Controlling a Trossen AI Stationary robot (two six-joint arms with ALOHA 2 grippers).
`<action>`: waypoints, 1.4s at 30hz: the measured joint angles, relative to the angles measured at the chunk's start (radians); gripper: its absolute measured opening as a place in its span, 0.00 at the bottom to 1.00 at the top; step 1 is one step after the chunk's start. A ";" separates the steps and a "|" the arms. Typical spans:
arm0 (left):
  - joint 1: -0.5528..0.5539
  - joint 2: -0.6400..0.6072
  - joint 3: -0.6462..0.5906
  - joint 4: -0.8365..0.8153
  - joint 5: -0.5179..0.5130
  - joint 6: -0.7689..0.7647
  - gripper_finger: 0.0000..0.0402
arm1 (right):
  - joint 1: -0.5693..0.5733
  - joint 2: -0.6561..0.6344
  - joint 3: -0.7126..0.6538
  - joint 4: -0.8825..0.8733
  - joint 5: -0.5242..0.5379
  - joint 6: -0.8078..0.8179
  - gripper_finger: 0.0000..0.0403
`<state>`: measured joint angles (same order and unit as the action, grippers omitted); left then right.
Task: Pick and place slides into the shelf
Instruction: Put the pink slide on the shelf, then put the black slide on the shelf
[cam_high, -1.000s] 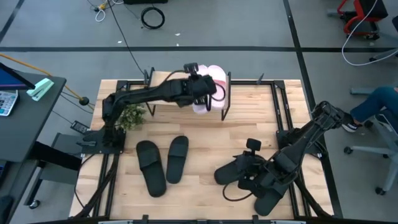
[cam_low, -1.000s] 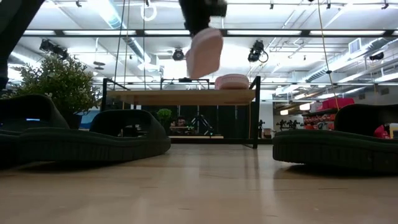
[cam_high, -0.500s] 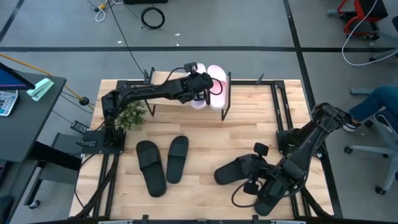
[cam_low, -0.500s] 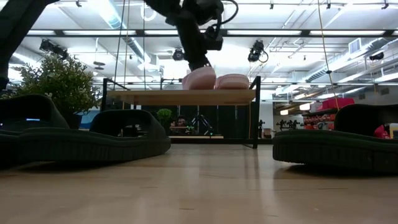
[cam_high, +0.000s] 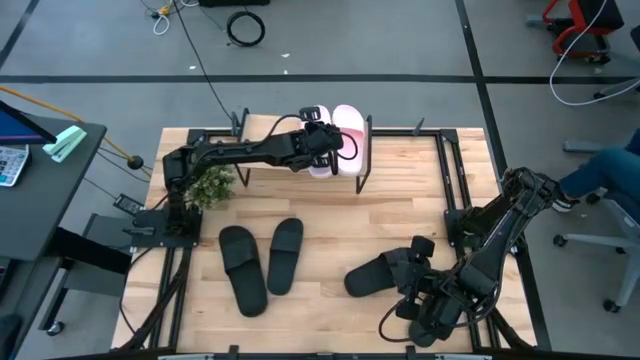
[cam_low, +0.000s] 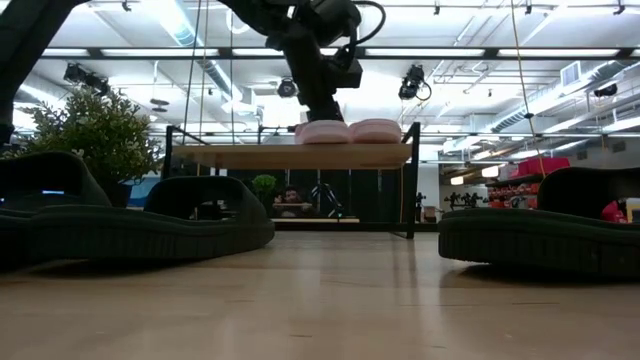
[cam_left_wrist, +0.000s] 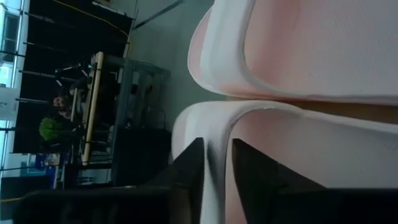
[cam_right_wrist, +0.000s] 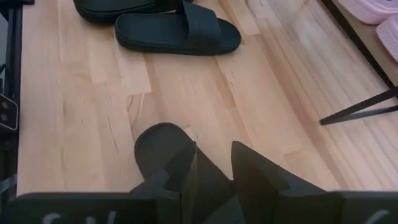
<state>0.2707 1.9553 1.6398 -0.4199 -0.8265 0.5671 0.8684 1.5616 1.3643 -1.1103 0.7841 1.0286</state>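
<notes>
Two pale pink slides lie side by side on the shelf's wooden top (cam_low: 250, 155). One pink slide (cam_high: 347, 125) lies free. My left gripper (cam_high: 322, 142) is above the other pink slide (cam_low: 322, 132) and is opening to release it. My right gripper (cam_high: 405, 285) is well above the table's near right part, part open over a black slide (cam_high: 370, 276) and holding nothing. A second black slide (cam_high: 432, 322) lies partly under that arm. Two more black slides (cam_high: 243, 270) (cam_high: 285, 255) rest sole-down at the near left. My left gripper has the pink slide's raised side rim (cam_left_wrist: 214, 146) between its two opening fingers, coming at a slant from above. The slide lies flat with its sole on the shelf top, close beside the other pink slide (cam_left_wrist: 323, 50). My right gripper has its fingers (cam_right_wrist: 185, 171) part open well above the black slide, over the end nearer to it. The fingers slant down from the table's right. The slide rests on the table.
A small green plant (cam_high: 210, 185) stands left of the shelf, near the left arm's base. Bare wood (cam_high: 330, 230) lies between the shelf and the black slides. A person's leg and a chair (cam_high: 610, 170) show past the table's right edge.
My left gripper has come down onto the shelf. The pink slide, which hung upright above the shelf, now lies flat beside the other pink one. My right arm has shifted toward the table's near edge, at the same height over the right black slides, which have stayed in place.
</notes>
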 joint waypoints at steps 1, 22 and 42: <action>0.000 0.000 0.000 -0.001 0.000 0.003 0.26 | 0.000 0.000 0.000 0.000 0.000 0.000 0.26; -0.173 -0.001 0.103 -0.007 -0.243 0.153 0.54 | -0.002 0.000 0.000 0.000 0.002 -0.035 0.26; -0.659 -0.004 0.534 -1.081 0.226 -0.930 0.45 | -0.002 0.000 0.000 0.008 0.000 0.273 0.26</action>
<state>-0.3885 1.9511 2.1735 -1.5013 -0.6002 -0.3631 0.8661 1.5616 1.3640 -1.1023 0.7845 1.3012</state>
